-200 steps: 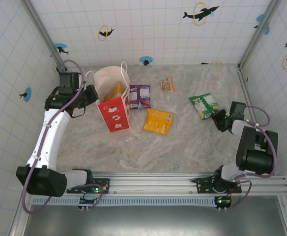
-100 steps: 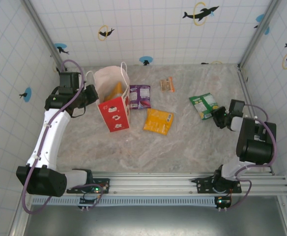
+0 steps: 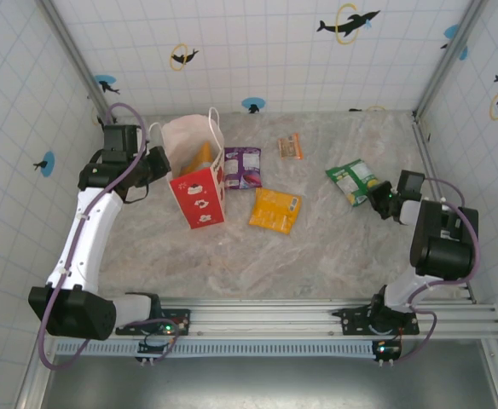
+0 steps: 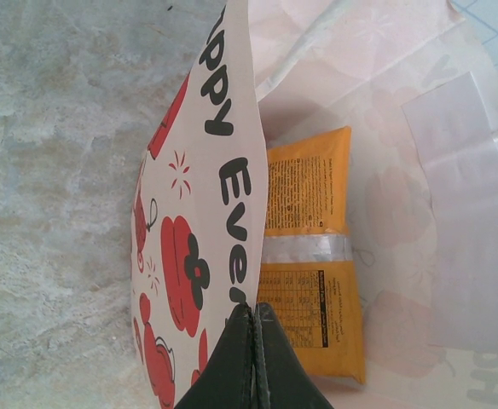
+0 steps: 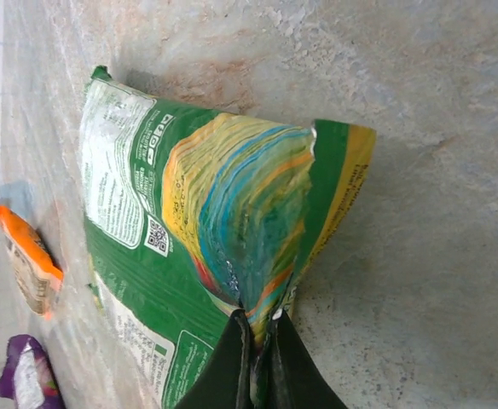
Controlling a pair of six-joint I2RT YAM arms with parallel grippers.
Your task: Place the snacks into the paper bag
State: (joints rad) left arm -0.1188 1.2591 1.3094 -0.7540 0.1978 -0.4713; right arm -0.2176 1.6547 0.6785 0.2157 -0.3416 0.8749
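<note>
The paper bag point(image 3: 196, 170) stands at the back left, white above and red below. My left gripper point(image 3: 158, 162) is shut on its rim point(image 4: 232, 196), holding the mouth apart. An orange packet point(image 4: 309, 256) lies inside the bag. At the right, my right gripper point(image 3: 377, 200) is shut on the near edge of the green packet point(image 3: 354, 182), which bulges up off the table point(image 5: 232, 213). A purple packet point(image 3: 243, 167) lies beside the bag, another orange packet point(image 3: 275, 210) in the middle, and a small orange bar point(image 3: 292, 146) further back.
Tiled walls with dolphin stickers close in the table at the back and both sides. A metal post point(image 3: 425, 145) runs down the right side near my right arm. Bare marble surface point(image 3: 257, 256) stretches in front of the packets.
My right gripper has closed on the green packet's edge and moved a little toward the back. The packet has lifted and shifted slightly left. The left arm and bag are unchanged.
</note>
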